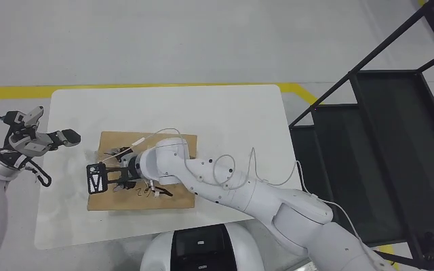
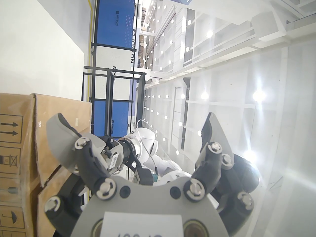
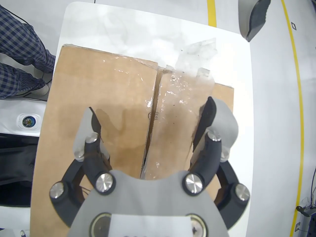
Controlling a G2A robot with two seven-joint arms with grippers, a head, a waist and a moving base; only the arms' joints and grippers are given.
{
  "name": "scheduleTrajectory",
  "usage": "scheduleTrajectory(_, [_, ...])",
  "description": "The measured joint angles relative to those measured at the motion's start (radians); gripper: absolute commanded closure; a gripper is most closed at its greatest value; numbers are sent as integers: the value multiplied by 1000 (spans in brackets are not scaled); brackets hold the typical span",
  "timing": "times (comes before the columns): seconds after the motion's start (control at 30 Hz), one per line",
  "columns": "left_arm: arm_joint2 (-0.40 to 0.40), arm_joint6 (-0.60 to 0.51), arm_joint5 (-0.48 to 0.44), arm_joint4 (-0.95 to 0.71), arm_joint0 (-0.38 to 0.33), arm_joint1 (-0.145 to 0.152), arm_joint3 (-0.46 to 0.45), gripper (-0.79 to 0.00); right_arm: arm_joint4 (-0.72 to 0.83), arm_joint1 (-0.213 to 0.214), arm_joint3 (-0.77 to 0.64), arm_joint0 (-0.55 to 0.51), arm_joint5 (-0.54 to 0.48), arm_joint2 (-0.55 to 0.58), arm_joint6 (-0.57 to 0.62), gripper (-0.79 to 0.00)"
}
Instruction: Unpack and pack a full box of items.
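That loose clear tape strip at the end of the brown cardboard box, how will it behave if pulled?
The clear tape strip looks thin and crinkled, so probably floppy and apt to fold on itself. It lies wrinkled over the seam of the brown cardboard box, so it likely peels unevenly.

Brown cardboard is recorded for the box (image 3: 103, 80): matt, slightly fibrous, rough at the cut edges. Along the box's centre seam, clear tape (image 3: 182, 92) is noted, glossy and wrinkled. The table (image 3: 123, 25) under the box is white and smooth, with a faint sheen. Over the box, the right gripper (image 3: 149, 106) is seen with matt grey plastic fingers (image 3: 227, 119), black ribbed pads (image 3: 206, 117) and polished metal pins (image 3: 193, 182).
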Motion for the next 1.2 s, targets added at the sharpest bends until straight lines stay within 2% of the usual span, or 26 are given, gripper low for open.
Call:
scheduleTrajectory(0.23, [0, -2, 3, -1, -2, -1, 3, -785, -4, -2, -4, -3, -38, 10, -9, -785])
scheduleTrajectory(0.7, [-10, 14, 1, 1, -14, -1, 17, -785, -115, 14, -73, 0, -72, 57, -58, -785])
scheduleTrajectory(0.83, [-28, 19, 2, -4, -19, 2, 35, -785, -17, 19, -64, -20, -88, 115, -85, -785])
scheduleTrajectory(1.0, [-50, -4, 38, 53, -40, 15, 81, -785, 131, 40, -71, -68, -146, 202, -49, -785])
scheduleTrajectory(1.2, [-56, -131, 63, 90, -75, 29, 144, -785, 326, 87, -145, -164, -234, 329, 75, -785])
